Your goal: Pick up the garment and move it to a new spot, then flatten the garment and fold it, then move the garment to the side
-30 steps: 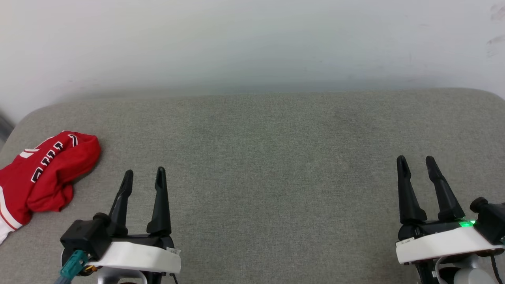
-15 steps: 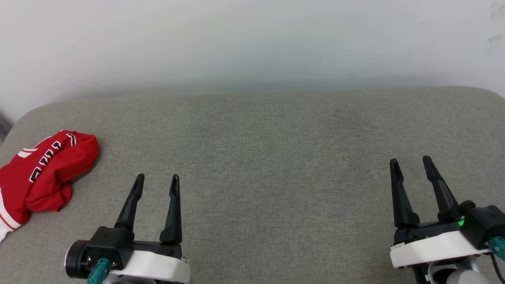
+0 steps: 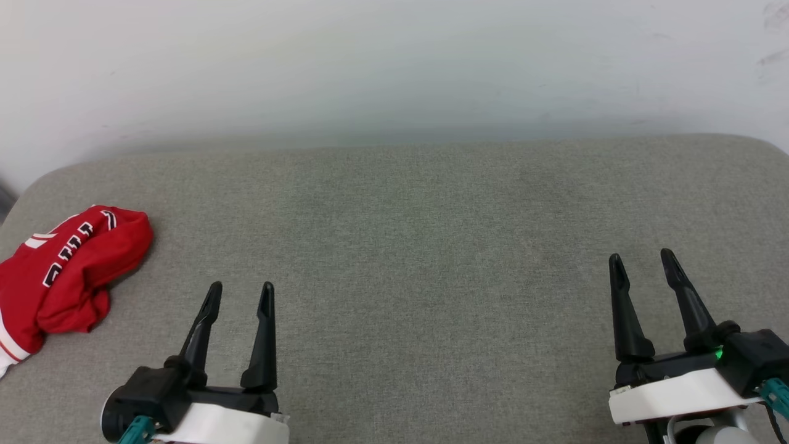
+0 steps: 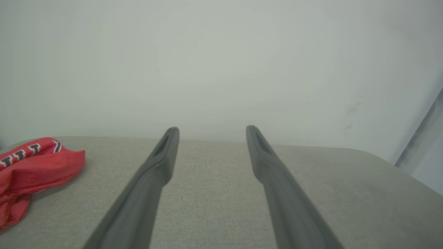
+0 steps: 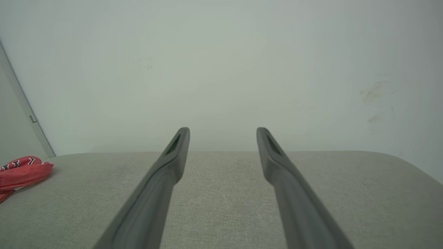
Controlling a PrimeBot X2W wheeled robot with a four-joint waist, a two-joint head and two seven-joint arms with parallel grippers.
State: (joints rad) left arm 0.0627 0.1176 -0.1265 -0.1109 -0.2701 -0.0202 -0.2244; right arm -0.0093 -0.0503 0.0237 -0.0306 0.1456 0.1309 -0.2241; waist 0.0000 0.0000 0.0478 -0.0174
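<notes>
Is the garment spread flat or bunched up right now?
Bunched up: the garment lies in a rumpled heap at the left edge of the cushion, its lettering folded over.

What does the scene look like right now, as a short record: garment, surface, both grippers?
garment: red, crumpled heap at the surface's left end, cut off by the head view's edge
surface: grey fabric cushion against a pale wall
left gripper: open, holding nothing, beside the garment, apart from it
right gripper: open, holding nothing, near the right end
stage: garment not yet picked up
</notes>
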